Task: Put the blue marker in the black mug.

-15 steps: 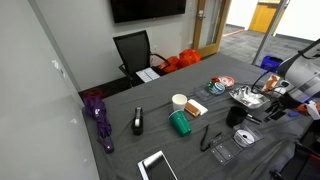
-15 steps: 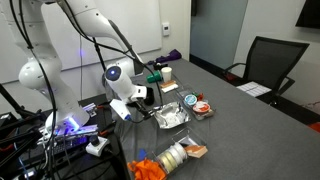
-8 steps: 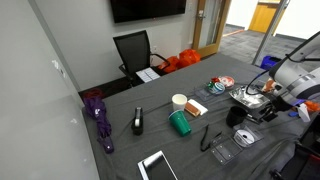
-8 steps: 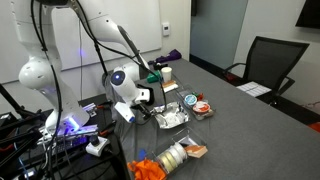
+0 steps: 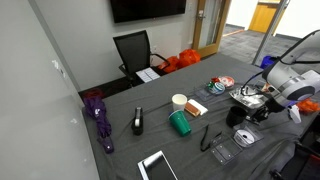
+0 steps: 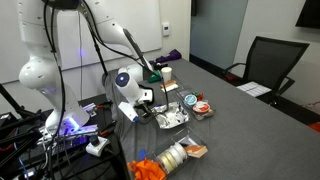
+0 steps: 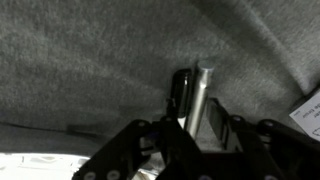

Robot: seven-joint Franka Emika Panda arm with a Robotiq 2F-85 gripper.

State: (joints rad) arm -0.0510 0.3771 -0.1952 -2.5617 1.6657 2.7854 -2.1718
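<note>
Here, in an exterior view, the gray desk point(image 5: 120, 100) carries, from left to right: a purple umbrella point(image 5: 97, 112); a small black device point(image 5: 137, 122); a green cup point(image 5: 180, 124) with a white paper cup point(image 5: 179, 101) just behind it; the black mug point(image 5: 236, 116), upright with its mouth up; and a crumpled foil sheet point(image 5: 245, 97) just beyond the mug. The white arm point(image 5: 290, 80) enters from the right edge. Its hand point(image 5: 263, 103) hangs near the mug, on the mug's right.

Wrist view: the hand point(image 7: 195, 128) comes in from the bottom edge, with two thin markers lying on the desk between its part-open fingers. The markers' long axes lie in line with the fingers, running bottom to top of this picture. Their far ends point away from the hand, toward the gray desk surface beyond. In this dim picture their colours read only as dark and pale gray.

In both exterior views the markers are too small to make out. In an exterior view the hand point(image 6: 150, 104) sits low, just beside the foil sheet point(image 6: 170, 117).
</note>
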